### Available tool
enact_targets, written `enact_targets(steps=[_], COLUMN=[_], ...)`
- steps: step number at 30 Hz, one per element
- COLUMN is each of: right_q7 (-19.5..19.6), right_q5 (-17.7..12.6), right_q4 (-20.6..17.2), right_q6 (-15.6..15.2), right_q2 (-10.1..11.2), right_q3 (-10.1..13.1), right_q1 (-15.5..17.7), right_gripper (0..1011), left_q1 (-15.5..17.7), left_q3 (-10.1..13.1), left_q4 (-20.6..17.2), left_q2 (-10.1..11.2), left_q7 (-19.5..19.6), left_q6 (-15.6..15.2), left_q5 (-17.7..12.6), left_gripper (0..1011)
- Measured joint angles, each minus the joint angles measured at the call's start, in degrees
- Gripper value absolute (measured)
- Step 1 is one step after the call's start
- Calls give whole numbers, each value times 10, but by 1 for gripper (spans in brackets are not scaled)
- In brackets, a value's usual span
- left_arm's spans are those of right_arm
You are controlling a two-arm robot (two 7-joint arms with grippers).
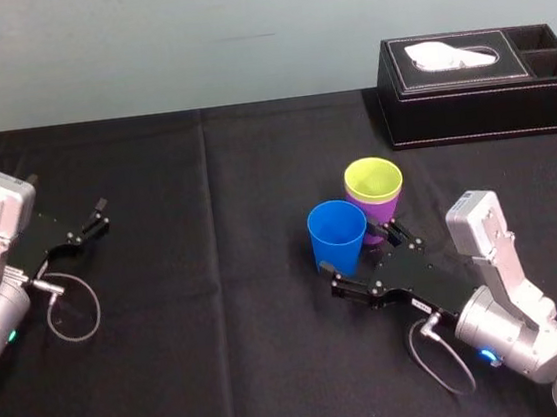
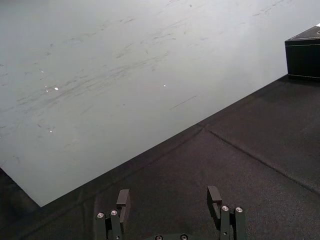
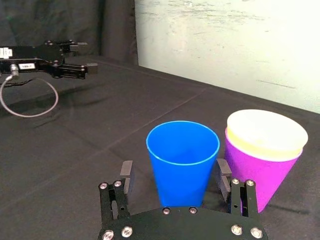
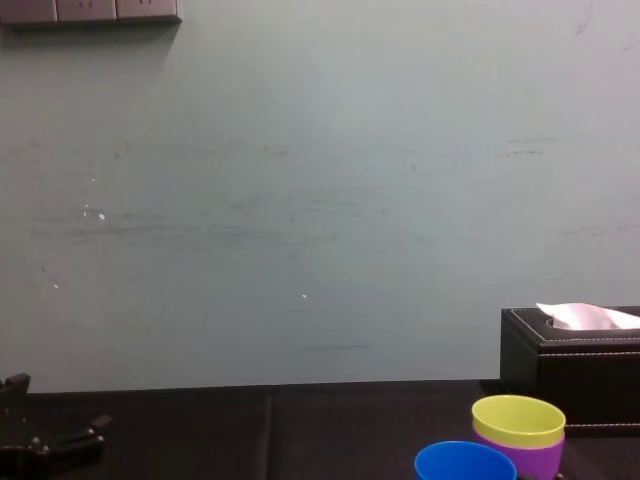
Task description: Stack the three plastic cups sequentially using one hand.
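The blue cup (image 1: 338,234) stands upright on the black cloth, and in the right wrist view the blue cup (image 3: 183,160) sits between my right gripper's fingers (image 3: 126,170) with a gap on each side. My right gripper (image 1: 365,262) is open around its lower part, touching nothing. Just behind and to the right, the yellow-green cup (image 1: 373,180) is nested inside the purple cup (image 1: 381,227); the pair stands close beside the blue one. My left gripper (image 1: 99,216) rests far left, open and empty (image 2: 168,200).
A black tissue box (image 1: 481,85) stands at the back right, behind the cups. A black cloth (image 1: 221,326) covers the table, with a pale wall (image 4: 320,200) behind it. A cable loop (image 1: 74,312) lies by the left arm.
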State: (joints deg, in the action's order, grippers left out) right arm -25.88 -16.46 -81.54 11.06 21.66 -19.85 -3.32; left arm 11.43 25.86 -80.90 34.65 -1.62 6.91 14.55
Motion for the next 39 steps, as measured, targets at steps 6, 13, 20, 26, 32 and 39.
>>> enact_targets(steps=[6,13,20,26,32,39], right_q7=[2,1,-1,1,6,6], right_q5=[5,9,14,21,27,27], right_q4=[13,29,39,44,48,47], right_q6=[3,4,6,7,8,8], right_q2=[-9,-17,-23,-27,-31,-31], right_q3=[0,-4,-7,-9,-10,-10], right_q1=[-10,-23,-34,-40,-45,-44], right_gripper=[1003,1002,1002,1003,1002,1002], left_q1=[0,0,0,0,0,0], left_q3=[0,0,0,0,0,0], left_q4=[0,0,0,0,0,0], left_q2=[0,0,0,0,0,0], left_q7=[0,0,0,0,0,0], left_q6=[0,0,0,0,0,0], left_q5=[0,0,0,0,0,0], left_gripper=[1011,1011,1011,1011,1011,1011])
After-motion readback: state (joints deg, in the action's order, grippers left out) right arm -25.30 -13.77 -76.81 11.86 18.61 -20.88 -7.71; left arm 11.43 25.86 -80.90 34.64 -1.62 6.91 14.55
